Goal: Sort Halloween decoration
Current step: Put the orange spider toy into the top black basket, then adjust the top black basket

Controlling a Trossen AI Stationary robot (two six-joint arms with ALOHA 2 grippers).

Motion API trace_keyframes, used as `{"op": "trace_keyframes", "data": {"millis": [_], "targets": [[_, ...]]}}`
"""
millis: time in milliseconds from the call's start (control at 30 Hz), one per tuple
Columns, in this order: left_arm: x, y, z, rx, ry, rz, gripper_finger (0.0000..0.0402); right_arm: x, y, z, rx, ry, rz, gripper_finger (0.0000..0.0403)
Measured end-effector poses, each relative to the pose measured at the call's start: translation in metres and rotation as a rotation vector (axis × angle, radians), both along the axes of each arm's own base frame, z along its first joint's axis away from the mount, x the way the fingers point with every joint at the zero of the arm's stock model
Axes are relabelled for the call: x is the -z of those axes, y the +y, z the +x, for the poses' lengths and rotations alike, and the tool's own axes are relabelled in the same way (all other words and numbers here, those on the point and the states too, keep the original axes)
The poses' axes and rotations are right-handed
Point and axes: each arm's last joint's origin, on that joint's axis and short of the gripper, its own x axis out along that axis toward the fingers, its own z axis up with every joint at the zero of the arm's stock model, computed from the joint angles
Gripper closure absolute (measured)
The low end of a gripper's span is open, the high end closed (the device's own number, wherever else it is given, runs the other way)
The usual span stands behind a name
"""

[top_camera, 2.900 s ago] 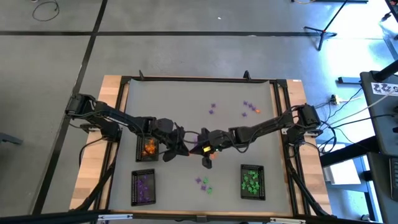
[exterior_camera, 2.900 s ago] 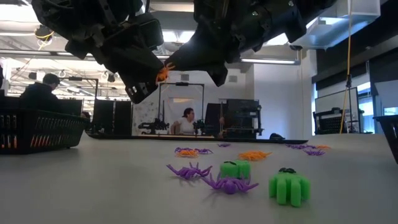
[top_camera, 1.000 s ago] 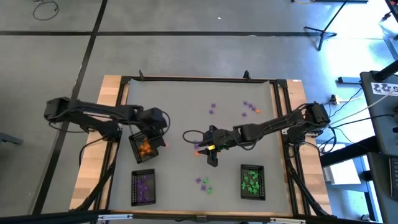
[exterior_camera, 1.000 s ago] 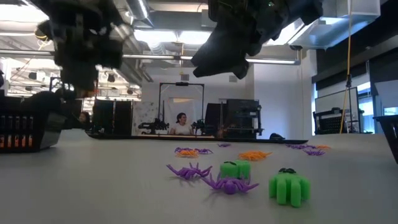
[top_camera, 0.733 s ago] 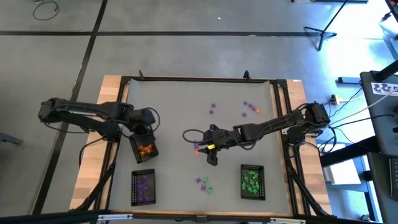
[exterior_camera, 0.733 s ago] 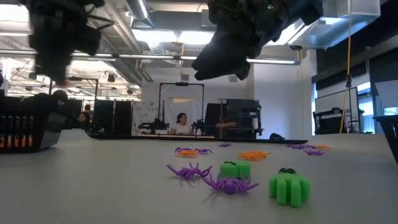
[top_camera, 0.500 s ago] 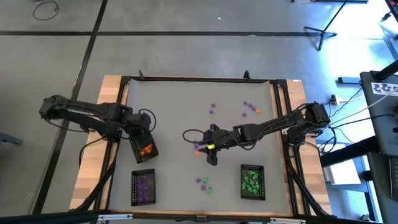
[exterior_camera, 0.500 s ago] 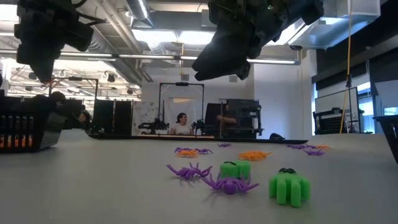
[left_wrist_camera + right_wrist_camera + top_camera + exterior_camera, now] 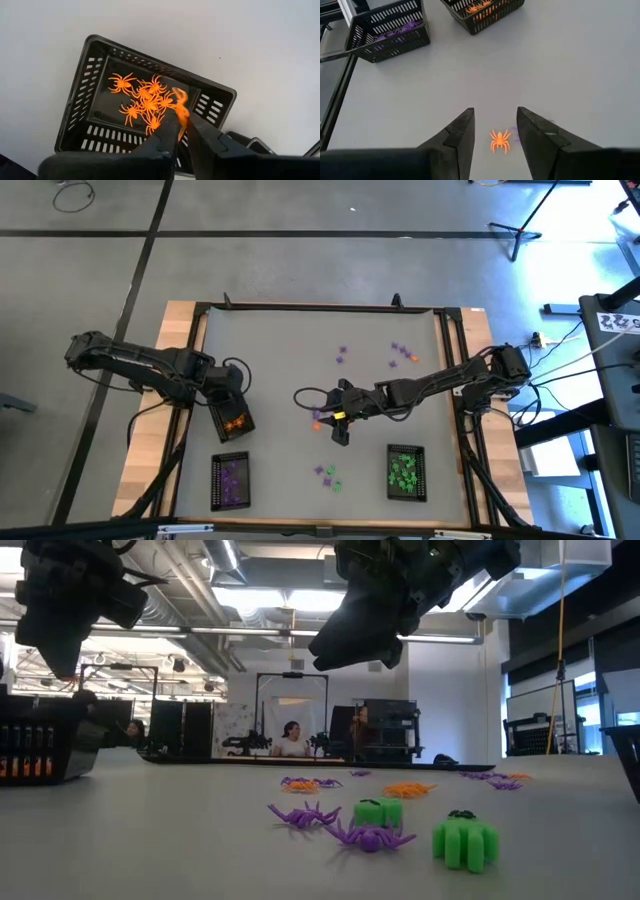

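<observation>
Left wrist view: pincer (image 9: 181, 119) nips a spindly orange spider (image 9: 180, 102) (mesh tray (image 9: 90, 70) below).

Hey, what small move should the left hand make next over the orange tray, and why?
Probably open a little wider. The left hand hangs above the orange tray with an orange spider still pinched between its fingers, so releasing should drop it among the others.

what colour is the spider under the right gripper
Orange spider on the table below the open right gripper; the right wrist view shows it best.

Orange spiders (image 9: 142, 102) lie heaped inside the black tray (image 9: 80, 107). One orange spider (image 9: 499, 140) lies flat, well clear of that tray. Purple spiders (image 9: 368, 834) and green trinkets (image 9: 465, 838) lie scattered beyond it.
</observation>
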Motion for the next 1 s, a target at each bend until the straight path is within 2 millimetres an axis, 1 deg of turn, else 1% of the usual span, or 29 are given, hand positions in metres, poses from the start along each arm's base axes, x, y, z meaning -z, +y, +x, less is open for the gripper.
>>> {"op": "trace_keyframes", "data": {"millis": [267, 433, 567, 700, 833, 1000], "targets": [[0.000, 0.000, 0.000, 0.025, 0.001, 0.014, 0.0362, 0.001, 0.000, -0.001, -0.005, 0.018, 0.003, 0.0259], [0.002, 0.003, 0.001, -0.002, -0.007, 0.099, 0.0362, 0.001, 0.000, -0.001, -0.004, 0.019, 0.004, 0.0259], [0.015, 0.005, -0.001, -0.017, 0.041, 0.107, 0.0362, 0.001, 0.000, -0.001, -0.004, 0.019, 0.004, 0.0259], [0.035, 0.008, -0.006, -0.045, 0.106, 0.084, 0.0362, 0.001, 0.000, -0.001, -0.004, 0.019, 0.004, 0.0259], [0.051, 0.012, -0.008, -0.061, 0.108, 0.085, 0.0362, 0.001, 0.000, -0.001, -0.003, 0.018, 0.003, 0.0259], [0.061, 0.017, -0.003, -0.033, 0.031, 0.110, 0.0362, 0.001, 0.000, -0.001, 0.003, 0.015, -0.001, 0.0259]]}}
